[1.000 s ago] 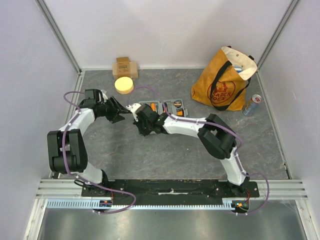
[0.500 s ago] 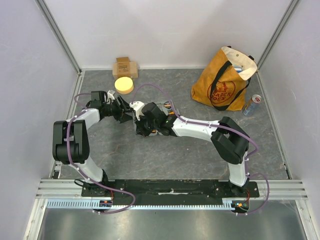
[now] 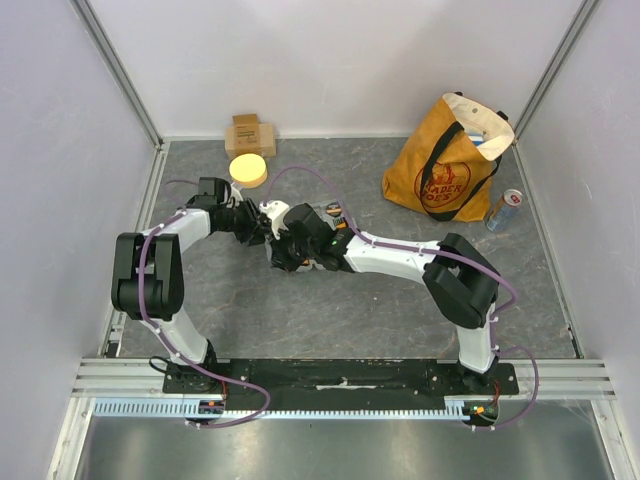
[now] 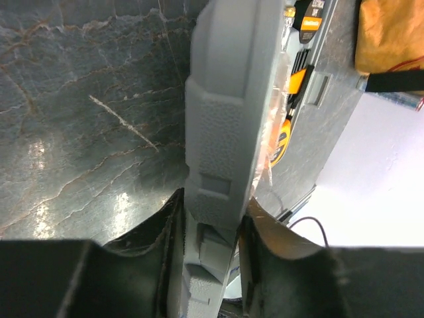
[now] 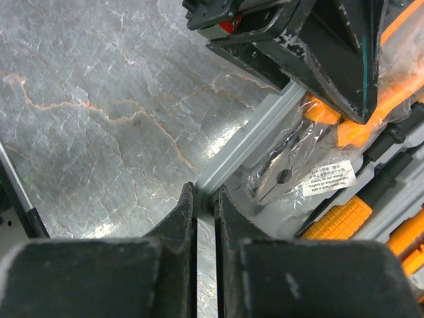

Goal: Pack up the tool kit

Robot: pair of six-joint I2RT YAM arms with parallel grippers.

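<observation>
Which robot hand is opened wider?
The left hand: it grips a thick grey side of the tool case. The right hand is nearly shut, pinching only its thin rim.

One tool kit (image 4: 225, 132), bag (image 3: 445, 165), can (image 3: 503, 210), box (image 3: 249, 134), disc (image 3: 248, 170)

top view: fixed, high above and behind the arm bases (bottom of frame), looking down and forward over the whole table (image 3: 300, 320), from afar. left wrist view: very near, looking along the left gripper (image 4: 211, 222), at bottom centre, onto the edge of the case (image 4: 225, 119). right wrist view: equally near, right gripper (image 5: 207, 199) at bottom centre, facing the table and the case rim. all three share the case, just above mid-frame in the top view.
</observation>
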